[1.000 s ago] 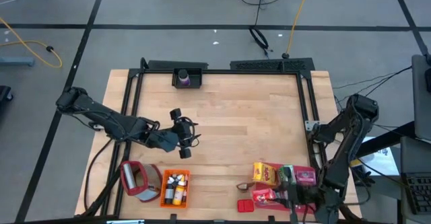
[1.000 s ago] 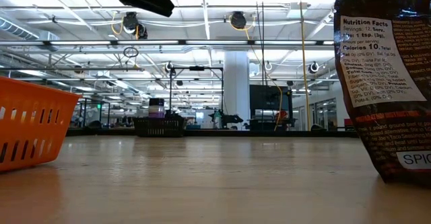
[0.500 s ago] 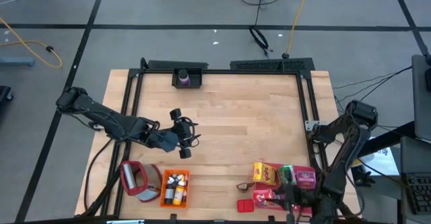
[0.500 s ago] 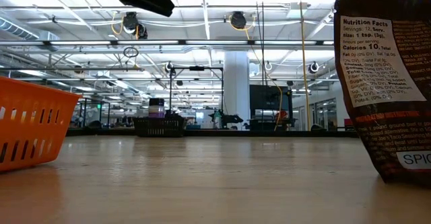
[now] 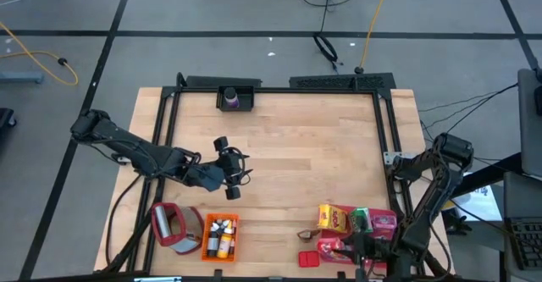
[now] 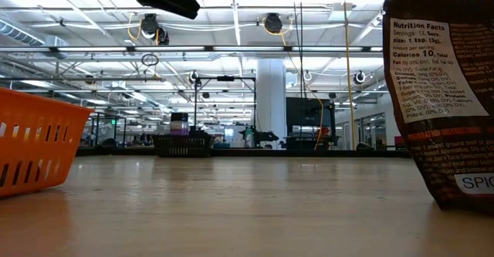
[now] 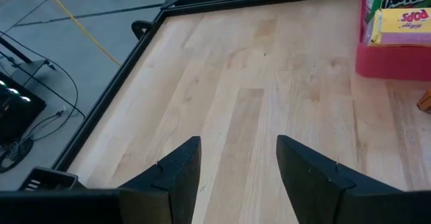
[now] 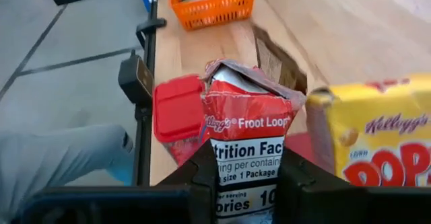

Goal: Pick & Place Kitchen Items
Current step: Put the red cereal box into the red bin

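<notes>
A red Froot Loops box (image 8: 246,140) with a torn-open top stands among the food boxes at the table's near right, beside a yellow Corn Pops box (image 8: 377,143). My right gripper (image 8: 246,183) is shut on it; in the high view this gripper (image 5: 366,250) is over the pink tray (image 5: 388,241). Yellow (image 5: 334,218), green (image 5: 361,219) and pink (image 5: 384,223) boxes sit on that tray. My left gripper (image 5: 230,174) hovers open over the bare wood left of the middle, with nothing between its fingers (image 7: 182,177). My right gripper pinches the Froot Loops box by its two broad faces (image 8: 217,173), with the narrow printed side panel showing between the fingers, one finger on each side. The fingers come from the table's right, slanting down. The box stands upright between them; its bottom is hidden by the gripper.
An orange crate (image 5: 220,235) with small bottles stands near left, next to a red container (image 5: 174,227). A brown spice packet (image 6: 448,95) stands left of the tray, with a flat red lid (image 8: 176,109) nearby. A black bin (image 5: 237,98) with a purple item sits at the far edge.
My right gripper has sunk toward the tray near the table's near edge and rolled about its own axis, its fingers keeping the same gap.
</notes>
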`<move>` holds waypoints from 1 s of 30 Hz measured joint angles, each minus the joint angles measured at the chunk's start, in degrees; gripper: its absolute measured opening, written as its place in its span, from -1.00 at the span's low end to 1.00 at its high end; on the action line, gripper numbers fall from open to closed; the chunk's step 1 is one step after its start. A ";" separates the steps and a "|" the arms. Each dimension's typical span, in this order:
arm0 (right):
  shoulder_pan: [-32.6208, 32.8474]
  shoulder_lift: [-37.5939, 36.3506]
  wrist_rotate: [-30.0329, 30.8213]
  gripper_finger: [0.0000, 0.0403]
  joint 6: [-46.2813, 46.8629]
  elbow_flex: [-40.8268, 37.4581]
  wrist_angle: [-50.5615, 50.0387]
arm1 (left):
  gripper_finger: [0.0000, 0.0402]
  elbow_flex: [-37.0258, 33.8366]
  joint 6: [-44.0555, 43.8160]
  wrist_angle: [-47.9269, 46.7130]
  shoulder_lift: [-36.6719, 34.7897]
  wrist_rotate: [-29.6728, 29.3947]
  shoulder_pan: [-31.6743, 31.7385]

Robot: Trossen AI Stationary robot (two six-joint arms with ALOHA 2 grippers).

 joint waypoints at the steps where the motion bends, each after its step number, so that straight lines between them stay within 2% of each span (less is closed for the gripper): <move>1: 0.00 0.00 -0.31 -0.69 0.67 0.01 -0.90 | -0.03 0.00 -0.05 0.00 0.00 0.01 0.00; 3: 0.00 0.07 -1.80 -0.67 2.26 -0.01 -2.28 | -0.03 0.01 -0.24 0.00 0.00 0.01 -0.02; 7: 0.00 0.04 -4.29 -0.48 3.53 -0.01 -3.28 | -0.03 0.01 -0.26 -0.02 0.00 0.04 0.00; 13: 0.00 0.04 -4.46 -0.29 3.10 -0.01 -3.14 | -0.03 0.01 -0.28 0.00 0.00 0.04 0.00; 30: 0.00 -1.42 -5.82 -0.27 0.16 -0.01 -2.81 | -0.02 0.01 -0.44 0.00 0.00 0.04 -0.02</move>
